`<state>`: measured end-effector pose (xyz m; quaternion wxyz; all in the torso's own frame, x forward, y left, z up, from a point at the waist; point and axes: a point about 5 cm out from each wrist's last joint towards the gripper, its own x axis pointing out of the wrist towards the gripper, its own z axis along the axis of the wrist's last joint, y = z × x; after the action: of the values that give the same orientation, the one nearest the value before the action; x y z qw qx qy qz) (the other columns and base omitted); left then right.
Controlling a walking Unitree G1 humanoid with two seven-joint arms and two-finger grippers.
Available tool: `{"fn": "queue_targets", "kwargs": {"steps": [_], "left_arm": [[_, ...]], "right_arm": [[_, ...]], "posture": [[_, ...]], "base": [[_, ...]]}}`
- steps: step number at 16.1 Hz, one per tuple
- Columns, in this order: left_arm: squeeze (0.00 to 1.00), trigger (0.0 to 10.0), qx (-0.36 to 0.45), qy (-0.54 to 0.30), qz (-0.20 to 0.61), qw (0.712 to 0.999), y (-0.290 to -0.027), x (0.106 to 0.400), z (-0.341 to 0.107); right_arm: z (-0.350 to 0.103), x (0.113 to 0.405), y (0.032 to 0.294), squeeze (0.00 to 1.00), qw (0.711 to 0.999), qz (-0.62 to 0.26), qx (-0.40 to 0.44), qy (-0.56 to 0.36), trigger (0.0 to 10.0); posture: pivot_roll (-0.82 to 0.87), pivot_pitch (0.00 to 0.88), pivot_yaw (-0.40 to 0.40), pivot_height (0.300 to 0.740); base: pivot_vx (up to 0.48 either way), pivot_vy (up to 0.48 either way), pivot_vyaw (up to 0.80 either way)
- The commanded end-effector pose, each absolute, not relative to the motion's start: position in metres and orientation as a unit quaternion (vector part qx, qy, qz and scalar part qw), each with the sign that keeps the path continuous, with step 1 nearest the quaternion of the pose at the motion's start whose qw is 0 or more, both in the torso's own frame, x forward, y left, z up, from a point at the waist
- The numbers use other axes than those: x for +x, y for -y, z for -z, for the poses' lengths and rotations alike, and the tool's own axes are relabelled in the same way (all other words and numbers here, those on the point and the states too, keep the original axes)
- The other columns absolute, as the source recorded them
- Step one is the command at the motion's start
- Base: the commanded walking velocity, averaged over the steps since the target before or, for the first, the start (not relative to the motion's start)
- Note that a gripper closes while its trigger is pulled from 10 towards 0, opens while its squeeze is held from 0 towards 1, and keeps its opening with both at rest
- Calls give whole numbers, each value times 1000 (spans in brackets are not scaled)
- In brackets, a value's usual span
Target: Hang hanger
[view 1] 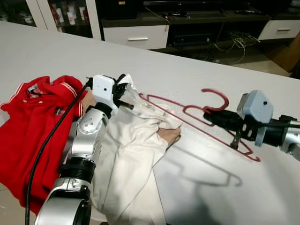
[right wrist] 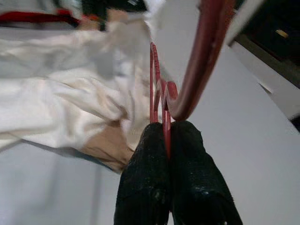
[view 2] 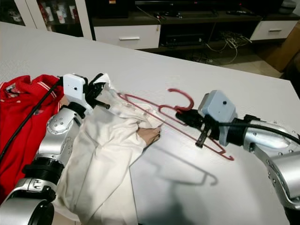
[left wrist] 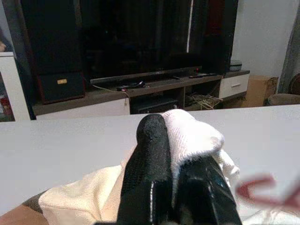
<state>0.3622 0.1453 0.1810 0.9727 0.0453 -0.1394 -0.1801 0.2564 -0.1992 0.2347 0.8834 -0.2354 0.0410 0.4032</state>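
Our right gripper (view 1: 209, 112) pinches the red hanger (view 1: 197, 119) at its hook base, its long axis running leftward above the table (view 1: 187, 187) into the cream garment (view 1: 133, 154), whose collar edge our left gripper (left wrist: 176, 154) clamps, nearer the opening.

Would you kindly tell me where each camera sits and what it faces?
Left eye view: on the head, looking down at the white table; both silver arms show.
Right eye view: its stereo twin, same scene.
Left wrist view: along the left tool, pinching the cream garment, TV cabinet beyond.
Right wrist view: along the right tool, closed on the red hanger.
Shared: both wrist views catch hanger and garment.
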Motion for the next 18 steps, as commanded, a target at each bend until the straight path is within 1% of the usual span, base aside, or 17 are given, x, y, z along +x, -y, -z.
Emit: {"fn": "queue_targets", "kwargs": {"steps": [1, 2, 4, 8, 11, 12, 13, 14, 15, 16, 17, 18], "left_arm": [[0, 0, 57, 147, 192, 969, -141, 361, -183], [0, 0, 57, 147, 192, 969, -141, 361, -183], [0, 0, 57, 152, 192, 968, -136, 362, -187], [0, 0, 58, 159, 198, 965, -128, 364, -192], [0, 0, 61, 158, 199, 965, -128, 364, -191], [0, 0, 64, 155, 199, 966, -129, 364, -190], [0, 0, 67, 150, 197, 967, -132, 363, -187], [0, 0, 68, 147, 195, 967, -135, 363, -185], [0, 0, 69, 144, 193, 968, -137, 363, -184], [0, 0, 70, 143, 193, 968, -137, 363, -184], [0, 0, 71, 143, 195, 968, -136, 363, -184], [0, 0, 71, 144, 196, 967, -134, 364, -185]], "right_arm": [[-236, 260, 201, 0, 890, -386, -239, -44, 10000], [-236, 261, 199, 0, 889, -389, -237, -42, 10000], [-235, 262, 184, 0, 882, -410, -231, -30, 10000], [-233, 267, 173, 0, 883, -411, -225, -29, 10000], [-227, 268, 179, 0, 887, -396, -233, -48, 10000], [-227, 267, 187, 0, 888, -390, -237, -53, 10000], [-228, 263, 200, 0, 890, -381, -242, -60, 10000], [-229, 259, 205, 0, 889, -383, -242, -60, 10000], [-232, 251, 207, 0, 884, -397, -239, -56, 10000], [-235, 243, 204, 0, 876, -421, -232, -49, 10000], [-235, 238, 201, 0, 867, -438, -233, -45, 10000], [-236, 237, 201, 0, 865, -442, -235, -44, 10000]], "posture": [[29, 100, -38, 740], [30, 99, -38, 740], [34, 98, -41, 740], [34, 98, -41, 740], [34, 99, -40, 740], [34, 99, -40, 740], [28, 96, -32, 740], [28, 96, -32, 740], [24, 93, -26, 740], [24, 93, -26, 740], [23, 92, -23, 740], [21, 91, -22, 740]], "base": [[0, 0, 0], [0, 0, 0], [0, 0, 0], [0, 0, 0], [0, 0, 0], [0, 0, 0], [0, 0, 0], [0, 0, 0], [0, 0, 0], [0, 0, 0], [0, 0, 0], [0, 0, 0]]}}
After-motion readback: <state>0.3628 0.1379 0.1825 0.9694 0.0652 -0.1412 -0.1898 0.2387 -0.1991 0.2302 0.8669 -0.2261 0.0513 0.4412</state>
